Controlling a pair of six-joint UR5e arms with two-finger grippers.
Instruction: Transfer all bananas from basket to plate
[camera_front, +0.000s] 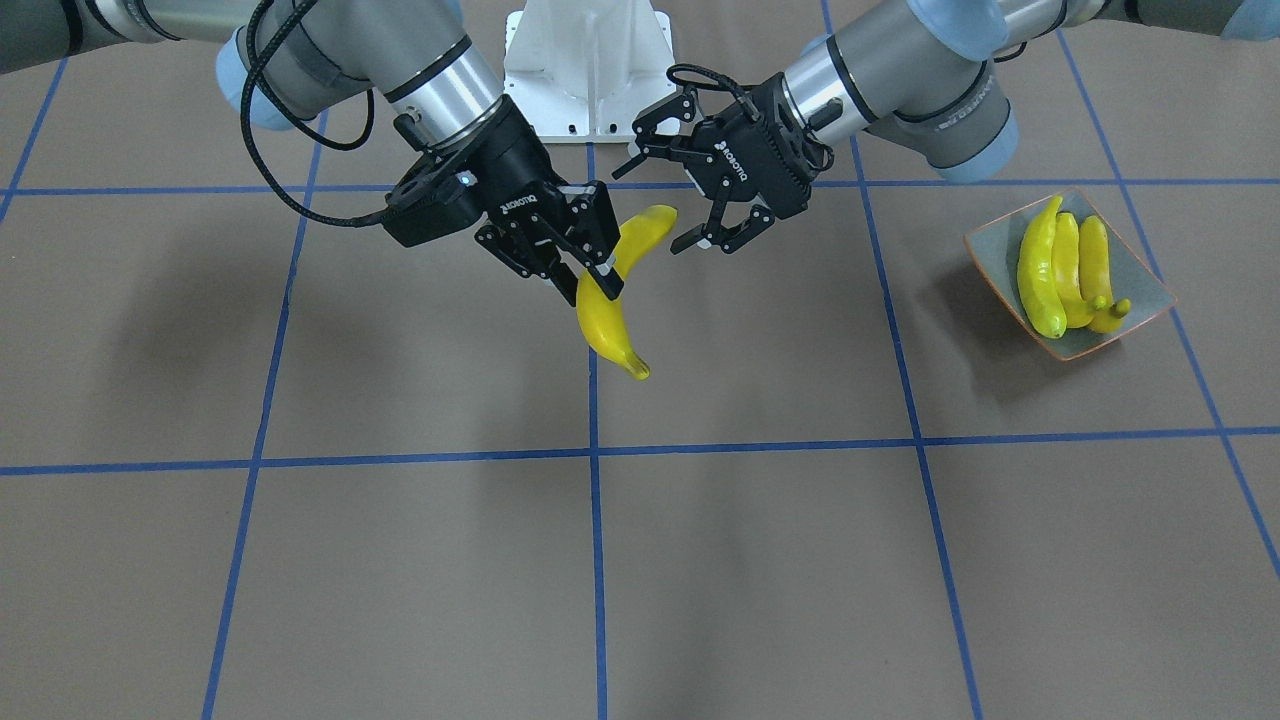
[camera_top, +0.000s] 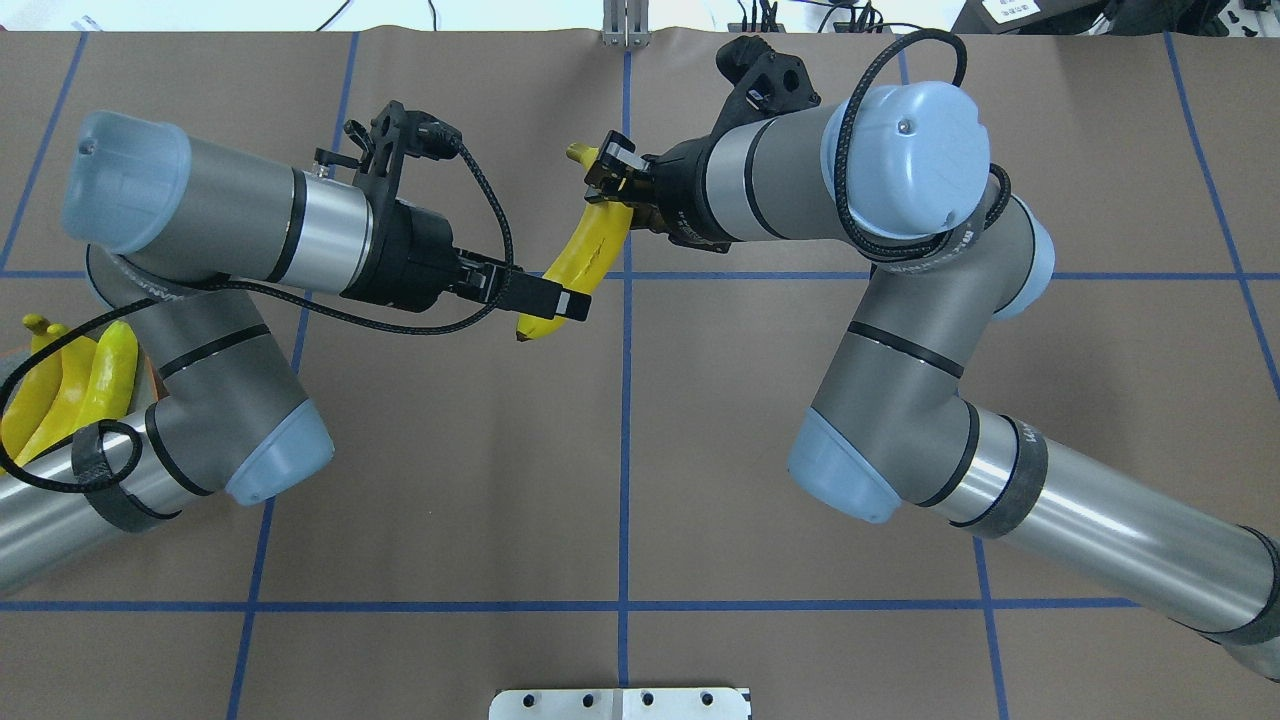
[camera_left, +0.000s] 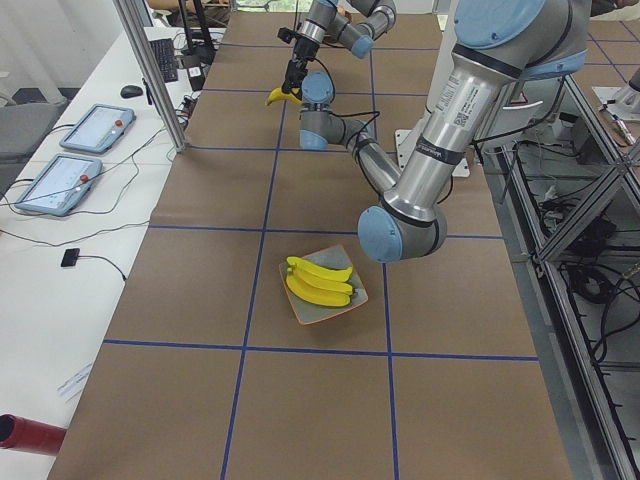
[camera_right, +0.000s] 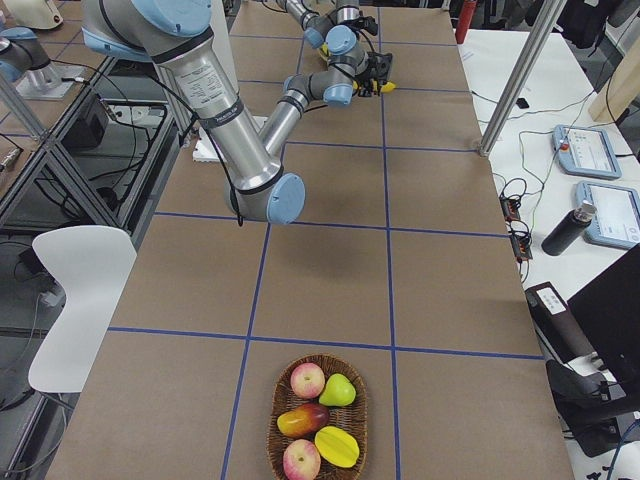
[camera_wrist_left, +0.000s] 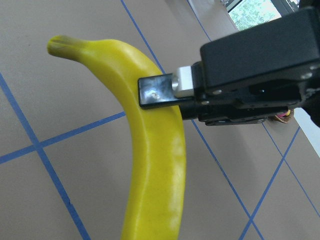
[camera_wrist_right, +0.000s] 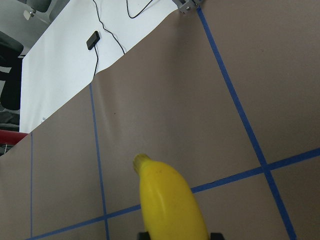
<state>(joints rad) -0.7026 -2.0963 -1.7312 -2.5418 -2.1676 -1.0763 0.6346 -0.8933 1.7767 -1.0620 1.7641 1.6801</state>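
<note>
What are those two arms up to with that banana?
They seem to be passing a glossy yellow banana in mid-air. The right gripper is shut on it; the left gripper is open at its other end. Three more yellow bananas lie on the square grey-green plate with an orange rim. The woven basket holds only other fruit.

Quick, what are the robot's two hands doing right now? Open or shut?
Left gripper: open, by one end of the banana, not gripping it.
Right gripper: shut on the banana, held above the table.
</note>
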